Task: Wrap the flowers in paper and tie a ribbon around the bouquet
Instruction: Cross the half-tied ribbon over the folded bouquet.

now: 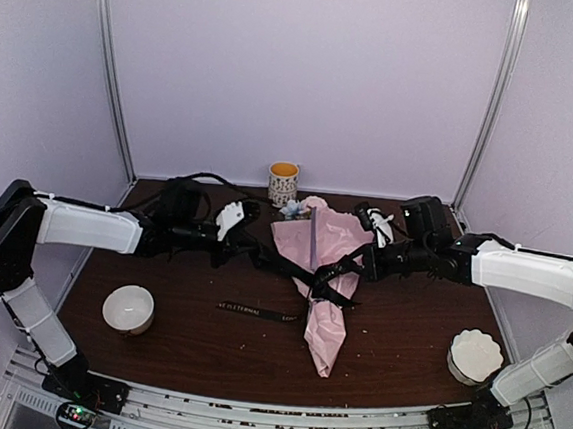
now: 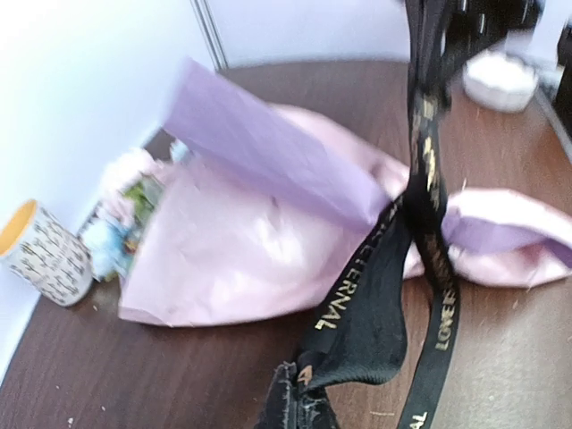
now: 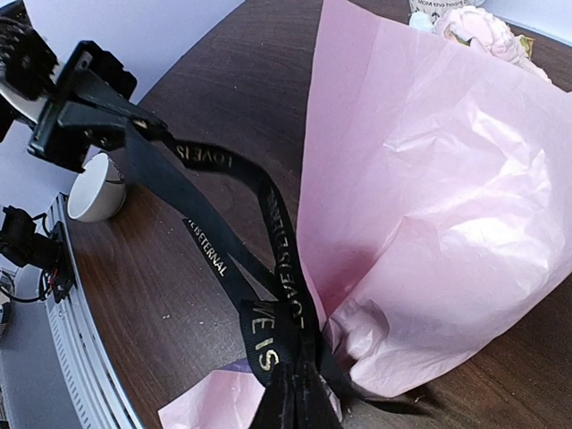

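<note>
Bouquet (image 1: 332, 241) lies flat on the table (image 1: 175, 340), mid-field between the two arms. Its long axis runs far-to-near, leaning slightly right toward the near end. The wide end points at the far wall, with the flowers (image 1: 295, 209) showing there beside the patterned mug (image 1: 283, 183). The tapered tip points at the near edge.

Ribbon (image 1: 292, 267) crosses the cone at its narrow waist, roughly square to the long axis. The paper is cinched there.

Left gripper (image 1: 249, 243) sits left of the waist, apart from the paper, jaws closed on one ribbon strand. The strand runs off the table surface from the gripper to the cone. Right gripper (image 1: 371, 263) sits just right of the waist, jaws pinched on the other strand, close to the paper.

A further length of ribbon lies flat on the table left of the cone's lower half.
</note>
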`<state>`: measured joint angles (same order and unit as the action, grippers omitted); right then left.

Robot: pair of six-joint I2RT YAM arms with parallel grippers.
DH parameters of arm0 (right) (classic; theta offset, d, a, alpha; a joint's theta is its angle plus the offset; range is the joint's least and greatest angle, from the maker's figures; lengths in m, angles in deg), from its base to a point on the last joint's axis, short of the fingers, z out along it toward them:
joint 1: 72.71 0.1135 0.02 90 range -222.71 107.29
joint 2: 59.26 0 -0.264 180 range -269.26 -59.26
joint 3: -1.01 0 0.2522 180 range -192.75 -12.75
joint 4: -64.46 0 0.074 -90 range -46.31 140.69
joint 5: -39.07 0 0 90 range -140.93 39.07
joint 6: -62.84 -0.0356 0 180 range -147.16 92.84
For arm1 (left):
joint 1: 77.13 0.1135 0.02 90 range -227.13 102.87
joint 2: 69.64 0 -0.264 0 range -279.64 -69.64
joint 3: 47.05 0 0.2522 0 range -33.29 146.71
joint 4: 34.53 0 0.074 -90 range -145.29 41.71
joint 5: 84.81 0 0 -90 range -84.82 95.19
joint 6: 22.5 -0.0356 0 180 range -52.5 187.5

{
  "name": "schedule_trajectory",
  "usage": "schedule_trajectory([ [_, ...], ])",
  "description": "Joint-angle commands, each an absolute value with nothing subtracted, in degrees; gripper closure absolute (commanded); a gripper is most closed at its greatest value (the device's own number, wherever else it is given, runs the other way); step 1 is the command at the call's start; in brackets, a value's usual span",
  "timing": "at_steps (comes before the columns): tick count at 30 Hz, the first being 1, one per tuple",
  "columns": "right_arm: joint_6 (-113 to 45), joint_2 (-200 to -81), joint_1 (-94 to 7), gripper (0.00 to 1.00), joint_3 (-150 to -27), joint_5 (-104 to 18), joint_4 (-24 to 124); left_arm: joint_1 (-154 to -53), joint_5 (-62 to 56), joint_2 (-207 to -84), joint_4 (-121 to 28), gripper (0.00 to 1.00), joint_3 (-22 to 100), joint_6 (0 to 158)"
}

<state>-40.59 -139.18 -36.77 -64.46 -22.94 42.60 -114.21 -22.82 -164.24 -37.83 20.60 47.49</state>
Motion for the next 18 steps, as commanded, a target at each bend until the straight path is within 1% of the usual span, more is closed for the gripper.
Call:
schedule_trajectory([
  [1,-39.9,-138.21,-37.35,1.0,-63.65,-23.79,41.88,-110.62,-40.32,-159.45,-19.55,1.0,15.35,60.34],
  [3,-39.9,-138.42,-37.46,1.0,-63.38,-23.72,42.0,-109.38,-42.32,-157.45,-12.19,1.0,13.18,65.49],
  [6,-39.83,-139.31,-37.55,1.0,-63.4,-23.45,42.04,-106.89,-42.36,-155.07,-1.33,1.0,10.58,73.5],
  [11,-39.68,-139.94,-37.57,1.0,-63.5,-23.16,41.82,-102.74,-41.37,-156.55,20.64,1.0,6.17,88.41],
  [13,-39.6,-139.93,-37.64,1.0,-63.44,-23.08,41.88,-101.05,-39.29,-158.53,27.75,1.0,4.44,94.09],
  [16,-39.39,-140.35,-37.64,1.0,-63.89,-23.16,41.29,-99.17,-27.51,-160.79,29.25,1.0,1.62,100.7],
  [18,-39.38,-140.38,-37.64,1.0,-63.94,-23.16,41.03,-99.3,-28.55,-161.66,34.69,1.0,-0.83,101.28],
])
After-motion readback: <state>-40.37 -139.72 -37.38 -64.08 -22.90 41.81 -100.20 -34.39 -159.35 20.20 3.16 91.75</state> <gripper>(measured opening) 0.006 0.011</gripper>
